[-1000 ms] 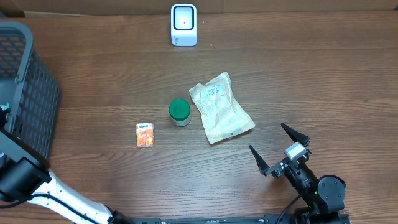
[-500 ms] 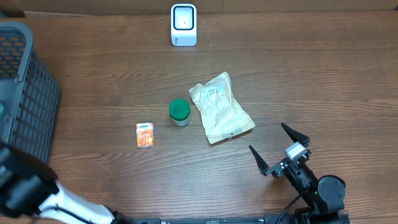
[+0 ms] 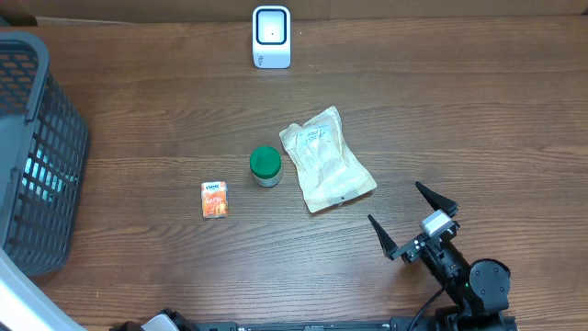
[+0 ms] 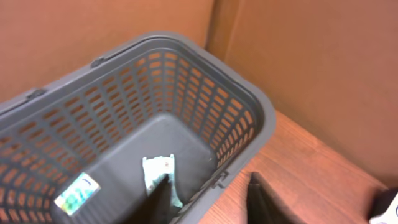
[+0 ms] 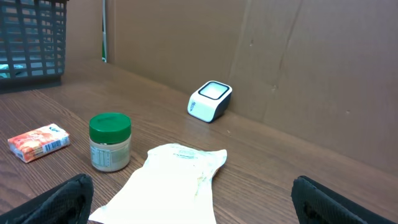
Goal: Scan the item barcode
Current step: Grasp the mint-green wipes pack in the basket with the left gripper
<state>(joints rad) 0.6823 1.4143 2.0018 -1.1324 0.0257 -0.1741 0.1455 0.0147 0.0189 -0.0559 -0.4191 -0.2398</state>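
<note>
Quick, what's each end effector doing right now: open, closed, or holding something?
Left end effector: open, holding nothing.
Right end effector: wide open, empty.

- Wood-grain table (image 3: 459, 119): dark brown, with fine streaks running left to right.
- Lattice plastic basket (image 3: 55, 175), far left: slate grey, with a regular grid of slots.
- Small boxy scanner (image 3: 271, 37), far centre: white shell, dark window.
- Round plastic jar (image 3: 265, 166): green lid, pale beige body.
- Flat plastic pouch (image 3: 326, 158): cream, with faint grey print.
- Small carton (image 3: 214, 199): orange, with a white band at its far end.
- Cardboard wall (image 5: 311, 74): plain tan.
- Right gripper (image 3: 392, 199): black fingers.
- Inside the basket: pale green-white packet (image 4: 158, 169); white sachet (image 4: 76, 193) with blue and green marks.
</note>
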